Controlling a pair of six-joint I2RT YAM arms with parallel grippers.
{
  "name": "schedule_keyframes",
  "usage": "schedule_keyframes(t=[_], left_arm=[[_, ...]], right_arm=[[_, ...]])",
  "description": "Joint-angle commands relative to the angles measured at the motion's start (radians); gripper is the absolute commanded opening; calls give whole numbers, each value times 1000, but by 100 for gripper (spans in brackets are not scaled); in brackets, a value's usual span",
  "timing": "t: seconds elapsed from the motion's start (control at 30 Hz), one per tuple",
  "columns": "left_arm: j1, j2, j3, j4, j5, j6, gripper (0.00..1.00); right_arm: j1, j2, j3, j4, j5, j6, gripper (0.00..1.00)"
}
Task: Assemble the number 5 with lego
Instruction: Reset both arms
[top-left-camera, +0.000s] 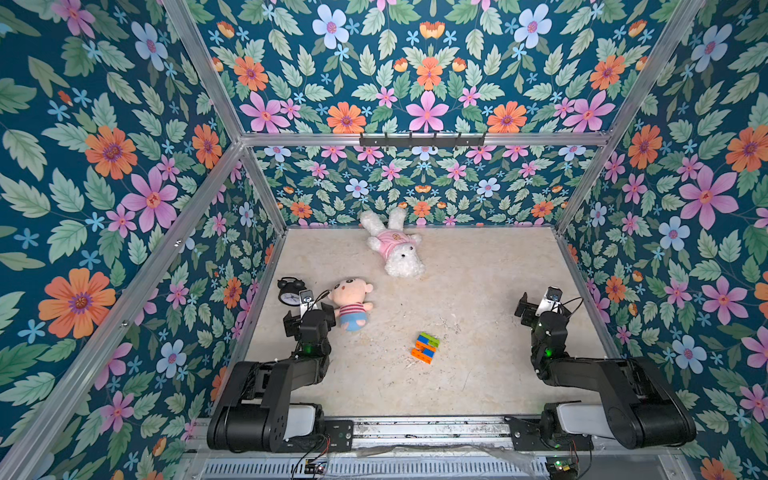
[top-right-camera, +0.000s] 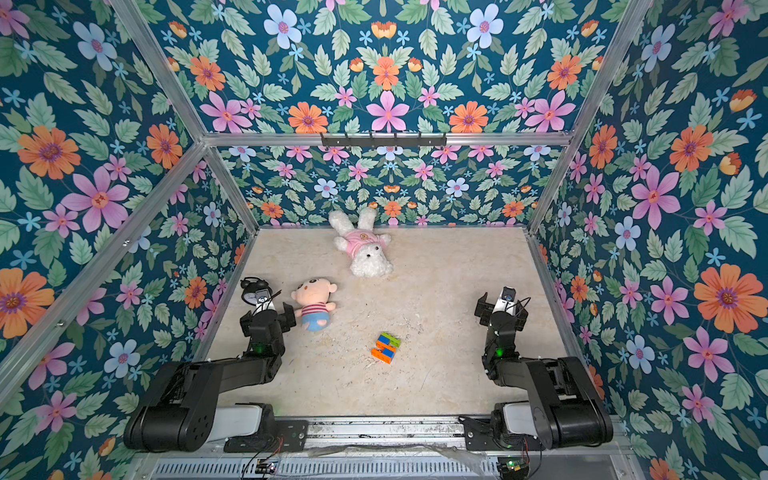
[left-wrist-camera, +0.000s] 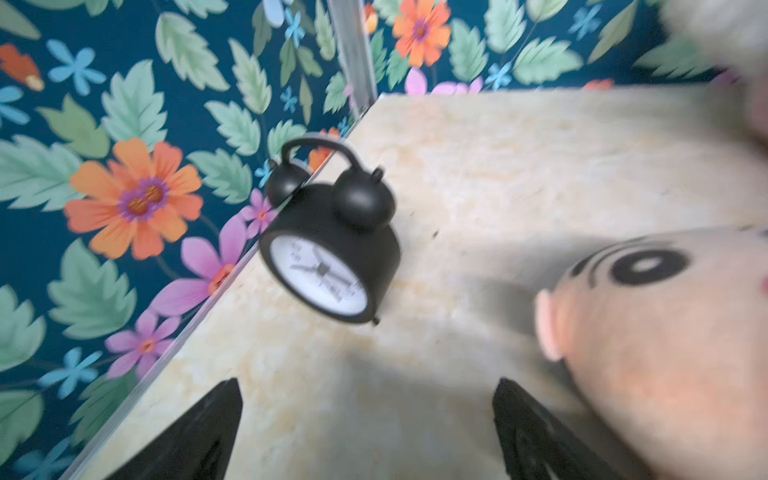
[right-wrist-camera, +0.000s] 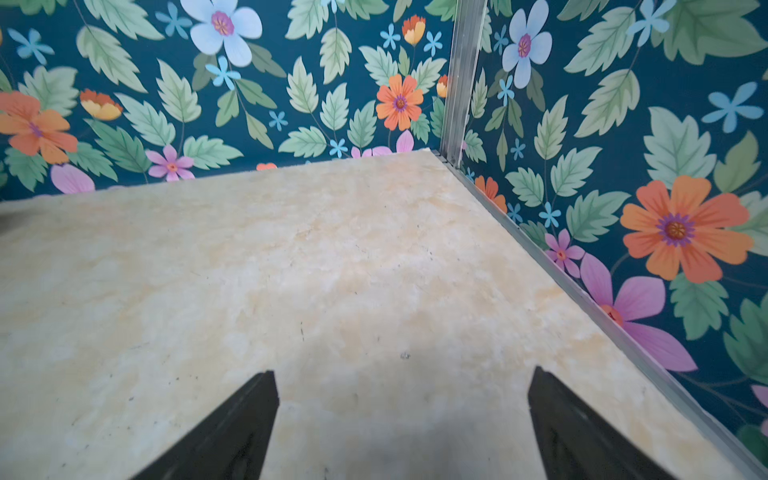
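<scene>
The number 5 (top-left-camera: 425, 347) (top-right-camera: 385, 348), seen in both top views, lies assembled on the beige table (top-left-camera: 478, 382), towards the near middle, touching nothing else. A lime-green bar (top-left-camera: 431, 338) forms its far end. Two orange bars (top-left-camera: 420, 356) follow, and two blue squares (top-left-camera: 423, 341) link the three. The figure sits slightly askew.

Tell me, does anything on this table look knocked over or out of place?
Nothing looks broken or spilled. The white rabbit and the doll lie flat on the table, and the number 5 sits askew to its edges.
</scene>
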Motion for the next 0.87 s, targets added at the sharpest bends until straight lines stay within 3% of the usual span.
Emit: schedule_keyframes(t=[0.0,0.07,0.1,0.13,0.2,0.27,0.33,0.83], left_arm=[[32,107,0,312,232,-7,99],[32,234,8,424,285,25,99],[34,240,14,452,297,26,99],[39,201,42,317,291,9,99],[43,222,93,259,197,-23,99],[44,208,101,210,198,-29,99],[43,217,98,236,196,-28,99],[41,212,94,231,189,-26,99]], right_arm=[[-47,30,-61,259,-181,25,99],[-52,107,-92,430,-223,1,99],[-52,80,-81,357,-232,2,99],[-53,50,-46,233,-232,6,99],[-72,94,-19,266,-197,42,99],[-92,64,19,136,-164,88,99],[-101,85,3,205,-143,96,99],[-71,81,-6,210,-118,73,99]])
